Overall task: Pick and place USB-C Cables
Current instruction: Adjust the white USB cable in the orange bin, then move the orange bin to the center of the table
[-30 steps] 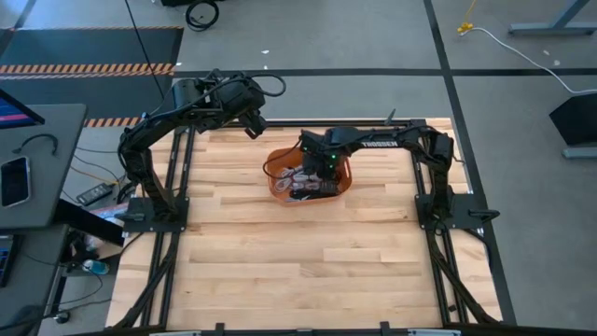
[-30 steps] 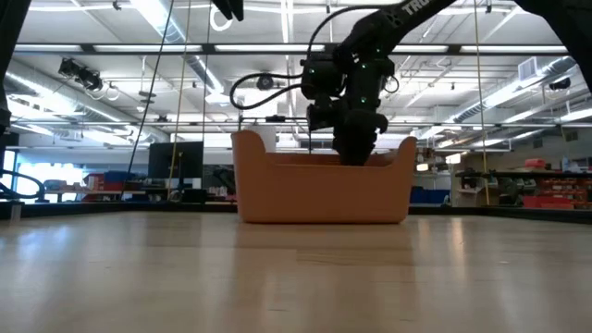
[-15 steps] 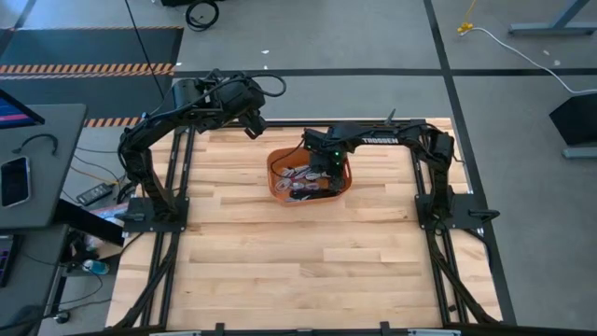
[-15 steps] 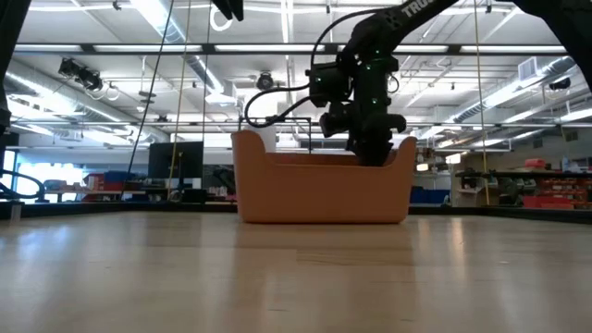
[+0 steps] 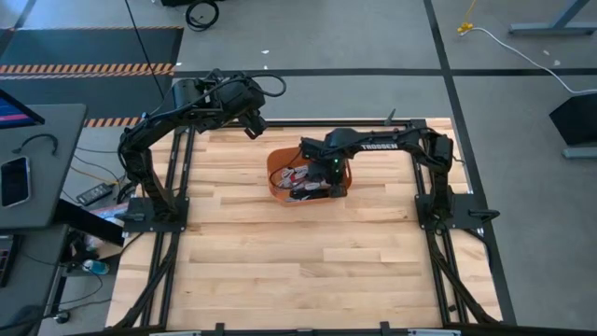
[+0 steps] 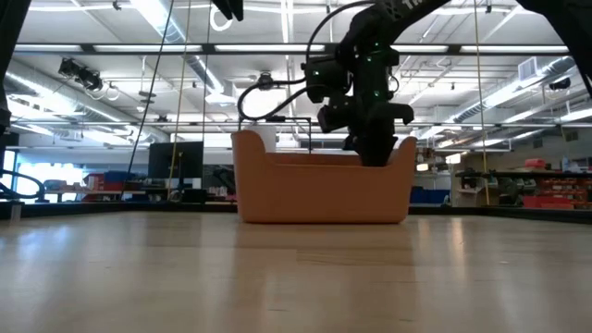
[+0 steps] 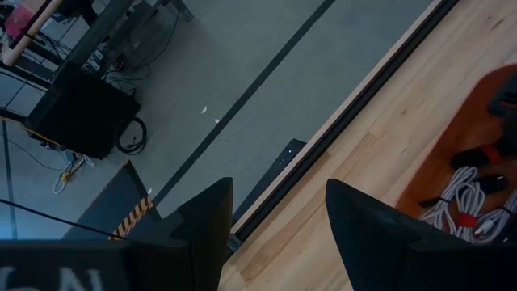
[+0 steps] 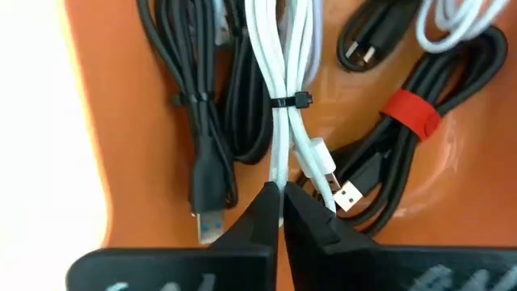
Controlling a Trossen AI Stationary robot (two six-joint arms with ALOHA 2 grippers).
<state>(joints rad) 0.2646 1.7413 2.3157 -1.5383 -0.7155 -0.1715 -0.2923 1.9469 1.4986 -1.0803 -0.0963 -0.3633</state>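
Right gripper (image 8: 280,212) pinching white cable bundle (image 8: 283,89) inside orange bin (image 8: 105,121)

Two dark robot arms, one gripper each: left gripper (image 7: 275,234), right gripper (image 8: 280,212). One orange bin (image 5: 278,189) on one wooden table (image 5: 298,271). The right wrist view shows bundled cables: at least two white (image 8: 279,65), several black (image 8: 194,97), one black with a red band (image 8: 410,112).
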